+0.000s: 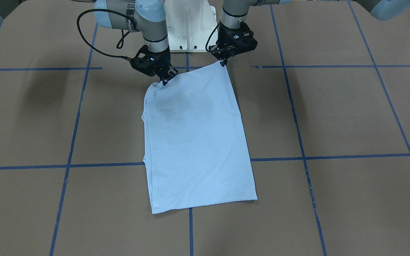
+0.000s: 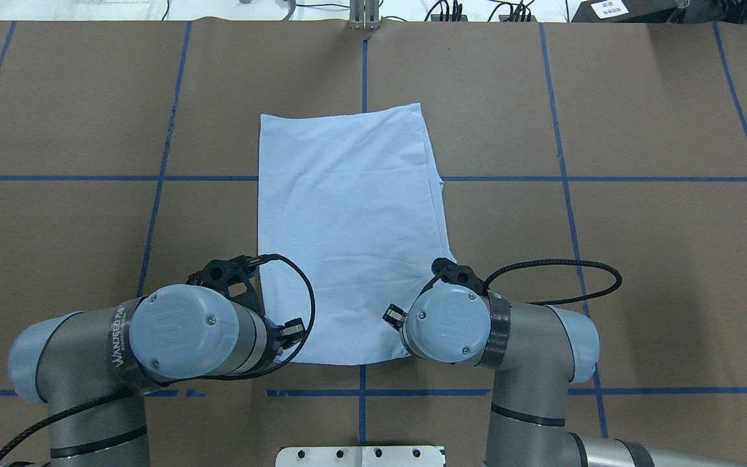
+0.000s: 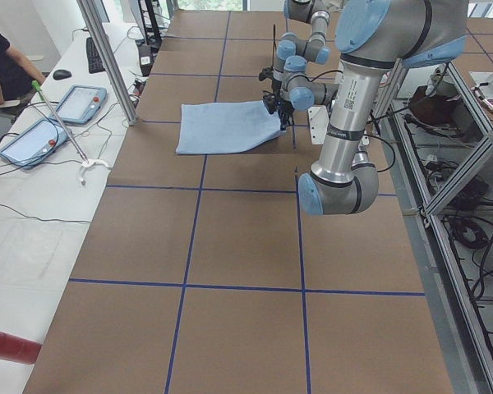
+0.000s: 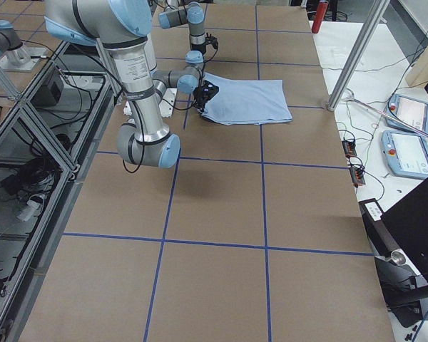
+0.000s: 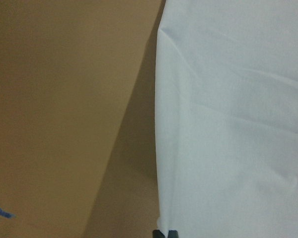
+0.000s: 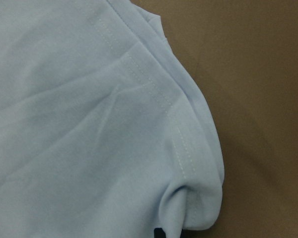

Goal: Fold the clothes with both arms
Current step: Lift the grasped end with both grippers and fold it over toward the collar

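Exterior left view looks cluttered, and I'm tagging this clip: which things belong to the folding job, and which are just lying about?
Job: T-shirt; left gripper and right gripper, each pinching a corner of it.
Lying about: teach pendants; keyboard; mouse; red cylinder.

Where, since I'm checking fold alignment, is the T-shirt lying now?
In the front-facing view the T-shirt lies centred over the central blue tape line, its robot-side corners held by the left gripper and right gripper.

The stitched hem of the light blue T-shirt (image 6: 89, 124) puckers at the right gripper (image 6: 160, 233), brown table (image 6: 258, 99) alongside.
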Robot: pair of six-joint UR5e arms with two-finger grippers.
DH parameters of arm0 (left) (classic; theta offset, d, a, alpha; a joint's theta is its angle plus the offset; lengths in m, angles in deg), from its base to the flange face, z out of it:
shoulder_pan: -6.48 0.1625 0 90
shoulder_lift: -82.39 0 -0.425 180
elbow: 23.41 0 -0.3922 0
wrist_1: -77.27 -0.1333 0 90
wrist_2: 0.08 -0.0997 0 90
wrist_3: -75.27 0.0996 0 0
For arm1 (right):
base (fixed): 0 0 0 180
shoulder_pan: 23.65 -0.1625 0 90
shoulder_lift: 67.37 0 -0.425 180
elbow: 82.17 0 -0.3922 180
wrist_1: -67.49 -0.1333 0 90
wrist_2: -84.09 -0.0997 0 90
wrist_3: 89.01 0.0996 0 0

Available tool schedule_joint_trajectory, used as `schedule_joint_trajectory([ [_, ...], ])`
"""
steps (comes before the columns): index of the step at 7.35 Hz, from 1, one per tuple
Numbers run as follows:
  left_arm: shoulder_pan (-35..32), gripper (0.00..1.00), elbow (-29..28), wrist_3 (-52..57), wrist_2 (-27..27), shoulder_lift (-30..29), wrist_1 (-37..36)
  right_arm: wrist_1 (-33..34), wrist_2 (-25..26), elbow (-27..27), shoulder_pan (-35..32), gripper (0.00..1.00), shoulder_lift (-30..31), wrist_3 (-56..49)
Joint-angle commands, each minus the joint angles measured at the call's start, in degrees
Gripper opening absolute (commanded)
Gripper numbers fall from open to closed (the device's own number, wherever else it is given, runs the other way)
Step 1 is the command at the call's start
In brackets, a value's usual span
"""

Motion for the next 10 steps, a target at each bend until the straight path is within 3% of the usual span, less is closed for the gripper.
schedule_joint_trajectory([
  [1,-0.1,0.0,0.6,0.0,0.0,0.2,0.0,0.0,-0.6,2.8,-0.5,0.0,1.1,-0.4],
  [4,2.7,0.0,4.7,-0.1,0.0,0.8,-0.3,0.3,-1.9,12.2,3.0,0.0,3.6,-0.3],
  [6,8.1,0.0,13.3,-3.8,0.0,0.9,-10.2,0.8,-4.0,19.7,6.0,0.0,6.7,0.0],
  [8,8.2,0.0,13.9,-3.3,0.1,1.0,-10.4,0.8,-4.0,19.8,6.3,0.0,7.4,-0.2],
  [10,5.0,0.0,10.2,-0.6,-0.4,0.0,-9.6,0.0,-3.6,14.6,2.2,0.0,6.8,-1.1],
])
